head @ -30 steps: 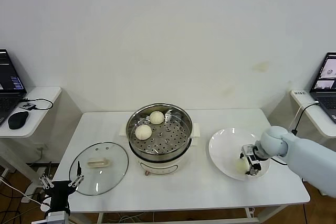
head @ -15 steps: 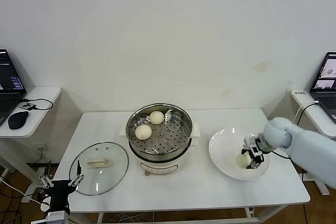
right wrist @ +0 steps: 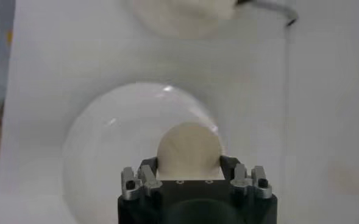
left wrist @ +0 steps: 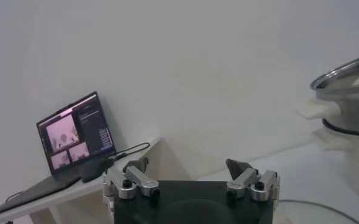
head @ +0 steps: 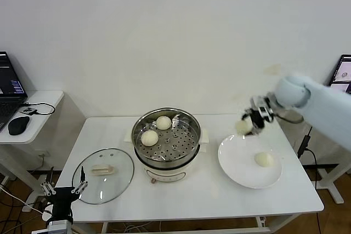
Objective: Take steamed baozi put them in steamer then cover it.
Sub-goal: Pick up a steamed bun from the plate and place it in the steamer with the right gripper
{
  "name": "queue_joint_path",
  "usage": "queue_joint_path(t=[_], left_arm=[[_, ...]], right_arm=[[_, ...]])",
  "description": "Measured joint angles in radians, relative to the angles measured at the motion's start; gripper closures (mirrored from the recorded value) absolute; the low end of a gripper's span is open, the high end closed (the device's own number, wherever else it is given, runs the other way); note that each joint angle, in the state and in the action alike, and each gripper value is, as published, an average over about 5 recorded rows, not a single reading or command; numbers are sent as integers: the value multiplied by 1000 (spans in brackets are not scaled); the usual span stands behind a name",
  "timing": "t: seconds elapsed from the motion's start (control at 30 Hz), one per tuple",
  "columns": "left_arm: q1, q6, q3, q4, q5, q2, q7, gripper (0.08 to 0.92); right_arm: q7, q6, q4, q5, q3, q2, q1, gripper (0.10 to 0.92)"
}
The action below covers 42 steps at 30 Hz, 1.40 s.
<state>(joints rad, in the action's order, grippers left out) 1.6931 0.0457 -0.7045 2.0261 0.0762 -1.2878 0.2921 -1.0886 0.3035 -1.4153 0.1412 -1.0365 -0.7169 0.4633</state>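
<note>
Raised up by the table's near edge, left gripper (head: 64,193) spread wide, holding nothing. Beside it, glass lid (head: 103,175) flat on the table. In the steamer (head: 166,137), two round cream buns (head: 149,137). On the white plate (head: 237,167), one bun (head: 264,159) left. Up above the plate now, not down on it like before, right gripper (head: 249,124) pinching a smooth bun (head: 243,126).

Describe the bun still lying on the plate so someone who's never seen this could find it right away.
Start at the round shiny steel steamer mid-table. Beside it, toward the robot's right, sits a flat white plate. The small cream-white bun lies alone on it, unlike the steamer's two buns or the pincer-held one.
</note>
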Motion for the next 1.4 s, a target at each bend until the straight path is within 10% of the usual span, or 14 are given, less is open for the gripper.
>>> queue_joint_path(t=[0.67,1.4], left_arm=[[3,3,-51,22,-22,5,4,177],[3,15,-55,21,-26,-14,12,177]], right_arm=[[95,-224,87,19,-184,-437,55,371],[113,-533,102,-159,-285,-543,20,319]])
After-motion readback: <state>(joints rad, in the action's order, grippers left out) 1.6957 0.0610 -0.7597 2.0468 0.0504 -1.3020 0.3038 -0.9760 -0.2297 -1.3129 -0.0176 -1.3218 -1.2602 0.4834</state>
